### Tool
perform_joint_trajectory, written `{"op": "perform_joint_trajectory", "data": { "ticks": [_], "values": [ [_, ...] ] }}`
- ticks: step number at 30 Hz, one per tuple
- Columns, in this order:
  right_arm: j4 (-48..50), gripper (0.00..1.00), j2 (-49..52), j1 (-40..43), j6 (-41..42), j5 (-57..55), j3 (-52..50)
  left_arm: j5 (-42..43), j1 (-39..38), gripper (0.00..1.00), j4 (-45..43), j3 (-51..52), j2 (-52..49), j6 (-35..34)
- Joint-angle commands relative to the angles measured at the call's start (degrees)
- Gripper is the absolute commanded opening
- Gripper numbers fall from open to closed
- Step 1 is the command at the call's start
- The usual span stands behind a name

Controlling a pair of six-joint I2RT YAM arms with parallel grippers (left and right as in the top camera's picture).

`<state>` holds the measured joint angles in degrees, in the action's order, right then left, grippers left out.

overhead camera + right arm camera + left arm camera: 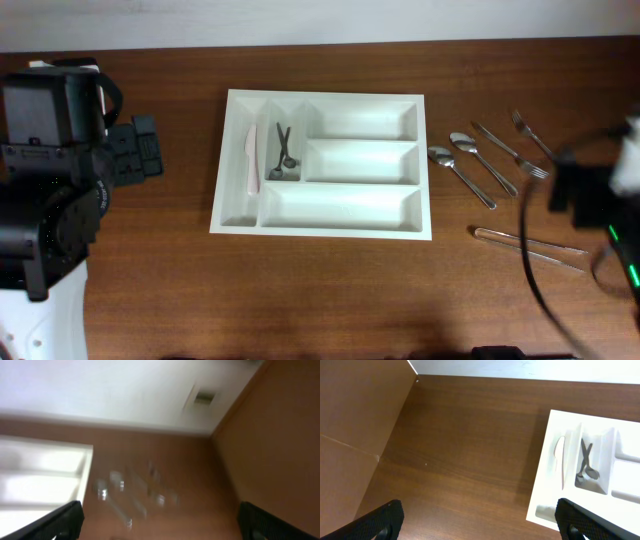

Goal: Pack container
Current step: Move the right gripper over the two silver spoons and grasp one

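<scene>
The tray (424, 165) lay on the bench (330, 290) at the centre of the overhead frame. Its leftmost slot held a pale knife (251, 158), and the narrow slot beside that two small dark utensils, crossed (284, 152). Right of the tray, apart from it, lay spoons (440, 155) and forks (536, 172), with a clear utensil (530, 243) below them. The left end effector (480, 522) stood wide, gripping nothing. The right end effector (161, 522), though blurred, also stood wide and bare.

Our two black arms
We see the left arm (45, 170) blocky black on a white base (40, 320); the right arm (590, 195) (blurred) carries a looping black cable (530, 265) and green light (612, 234).
</scene>
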<state>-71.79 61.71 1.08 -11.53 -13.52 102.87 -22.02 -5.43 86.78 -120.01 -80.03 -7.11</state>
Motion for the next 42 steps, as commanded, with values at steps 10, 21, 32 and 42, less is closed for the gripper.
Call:
{"op": "perform_joint_trajectory", "data": {
  "ticks": [10, 21, 32, 42],
  "values": [
    [-2.9, 0.99, 27.3, -0.2, -0.1, -0.5, 0.6, -0.9, 0.2, 0.99, -0.1, -0.4, 0.3, 0.3],
    [1.2, 0.96, 41.9, 1.0, -11.2, 6.4, 0.6, -0.9, 0.2, 0.99, -0.1, -0.4, 0.3, 0.3],
    [3.5, 0.72, 53.4, 6.8, -15.1, 21.1, 0.3, -0.9, 0.2, 0.99, -0.1, -0.4, 0.3, 0.3],
    [3.9, 0.56, 57.0, 6.7, -16.8, 26.1, -2.4, -0.9, 0.2, 0.99, -0.1, -0.4, 0.3, 0.3]
  ]
}}
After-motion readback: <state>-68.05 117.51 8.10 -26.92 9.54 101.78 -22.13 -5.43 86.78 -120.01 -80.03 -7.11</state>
